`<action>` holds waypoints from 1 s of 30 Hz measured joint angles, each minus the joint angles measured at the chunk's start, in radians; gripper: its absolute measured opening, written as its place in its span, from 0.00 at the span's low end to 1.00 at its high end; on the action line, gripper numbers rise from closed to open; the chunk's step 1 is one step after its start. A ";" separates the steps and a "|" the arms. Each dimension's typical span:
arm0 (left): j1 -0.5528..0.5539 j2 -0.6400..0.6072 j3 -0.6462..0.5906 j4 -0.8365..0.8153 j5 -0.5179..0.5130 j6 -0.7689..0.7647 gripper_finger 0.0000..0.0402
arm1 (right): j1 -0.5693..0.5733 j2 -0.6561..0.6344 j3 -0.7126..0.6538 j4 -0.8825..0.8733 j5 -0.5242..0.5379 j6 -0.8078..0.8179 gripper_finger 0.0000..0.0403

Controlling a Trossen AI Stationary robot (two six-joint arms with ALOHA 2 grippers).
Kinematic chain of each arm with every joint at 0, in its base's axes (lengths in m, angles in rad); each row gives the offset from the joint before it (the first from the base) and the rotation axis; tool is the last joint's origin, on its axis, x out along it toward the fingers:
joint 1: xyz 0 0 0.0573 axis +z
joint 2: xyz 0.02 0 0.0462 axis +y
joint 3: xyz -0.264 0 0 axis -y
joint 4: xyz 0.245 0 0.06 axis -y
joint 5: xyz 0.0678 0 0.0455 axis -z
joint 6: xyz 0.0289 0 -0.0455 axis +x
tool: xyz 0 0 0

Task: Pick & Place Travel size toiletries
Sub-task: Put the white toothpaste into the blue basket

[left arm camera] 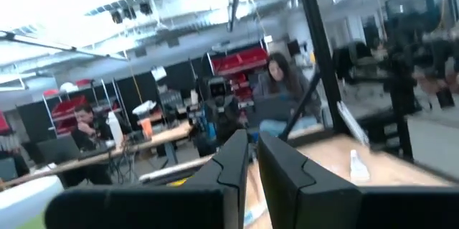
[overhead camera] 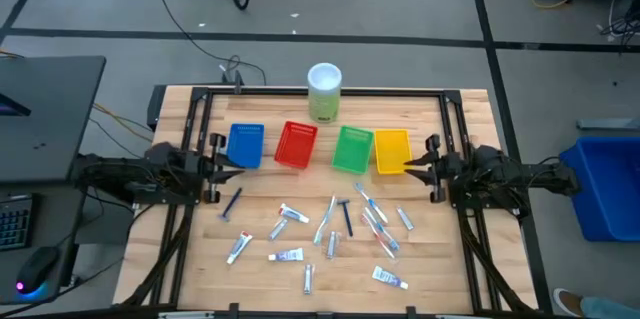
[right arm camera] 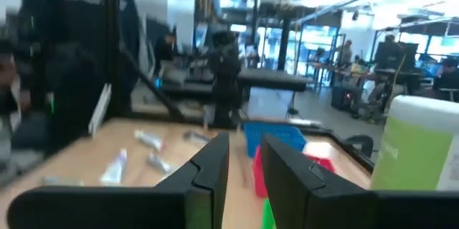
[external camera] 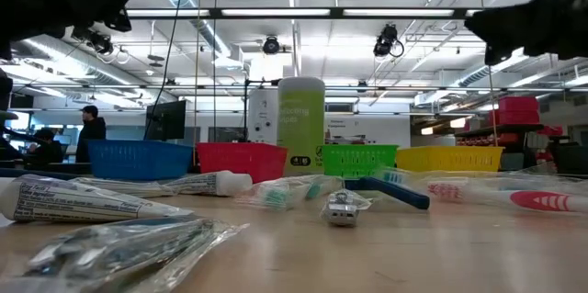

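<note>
The left hand [overhead camera: 238,160] hovers mid-left beside the blue tray [overhead camera: 246,145], fingers nearly together, holding nothing. The right hand [overhead camera: 408,166] hovers mid-right at the yellow tray [overhead camera: 391,151], fingers slightly parted, empty. The toiletries [overhead camera: 330,229] lie scattered across the lower centre of the surface [overhead camera: 450,259], their print too small to read. Red tray [overhead camera: 295,145], green tray [overhead camera: 352,149] and cylinder [overhead camera: 324,92] stand above them.
</note>
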 joint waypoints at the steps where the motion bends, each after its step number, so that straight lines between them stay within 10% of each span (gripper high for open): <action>1: 0.000 0.000 0.000 0.015 -0.011 -0.030 0.10 | 0.000 0.000 0.000 0.028 0.000 0.011 0.21; 12: 0.000 0.084 0.065 0.004 -0.160 -0.323 0.18 | -0.002 0.005 0.000 0.237 0.224 0.011 0.24; 30: 0.000 0.512 0.273 -0.073 -0.128 -0.473 0.35 | 0.018 0.533 0.001 0.741 0.011 0.202 0.49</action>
